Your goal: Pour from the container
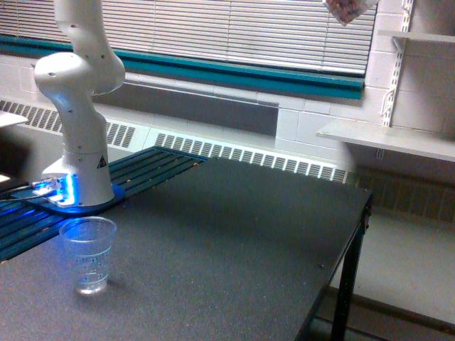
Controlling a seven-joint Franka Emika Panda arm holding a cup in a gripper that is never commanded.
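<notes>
One tall, tapered clear plastic cup (87, 254) with fine printed markings stands upright nearest the camera, on the near left part of the dark grey speckled table (234, 241). It looks empty, though a small amount of clear liquid could not be told from here. Blue light falls on its rim and wall. Just behind it, on the far left, stands the white base of the single robot arm (78, 114), with blue lamps glowing at its foot. The arm goes up out of the picture, so its gripper is not visible and I cannot tell how the fingers stand. At the top edge, right of the middle, a small clear container (347, 10) with pinkish pieces inside hangs high above the table, mostly cut off.
</notes>
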